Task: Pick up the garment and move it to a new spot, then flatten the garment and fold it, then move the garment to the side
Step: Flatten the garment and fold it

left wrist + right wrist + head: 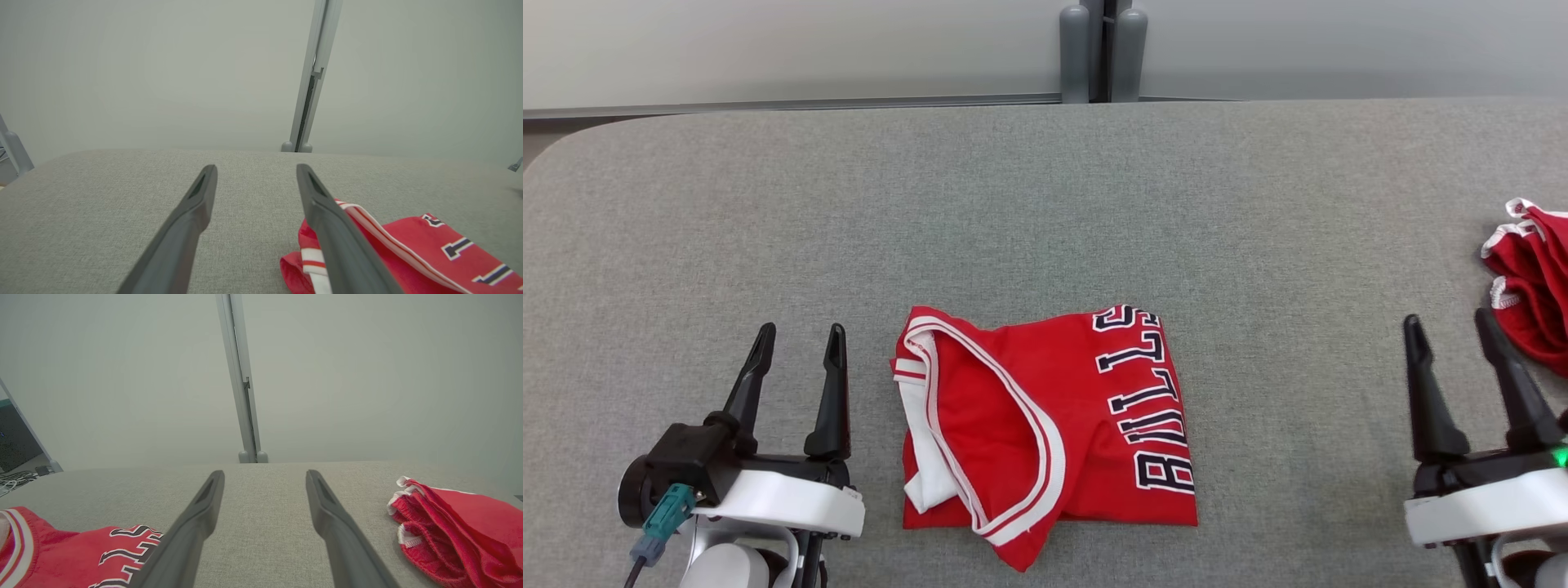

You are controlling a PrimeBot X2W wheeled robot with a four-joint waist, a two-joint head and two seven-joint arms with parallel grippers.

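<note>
One folded red jersey [1029,392], between left pincer [800,328] and right pincer [1447,317], both splayed apart

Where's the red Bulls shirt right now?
In the head view, the red Bulls jersey lies on the grey table, between the left gripper and the right gripper, nearer the left.

A grey, cloth-covered counter [1045,204] with a rounded far-left corner spans the scene. A folded red jersey [1094,425] with white trim and dark lettering lies flat on it, at the middle of the near side. A crumpled red garment [1531,286] with white-edged hems lies at the right edge, well apart from the jersey.
</note>
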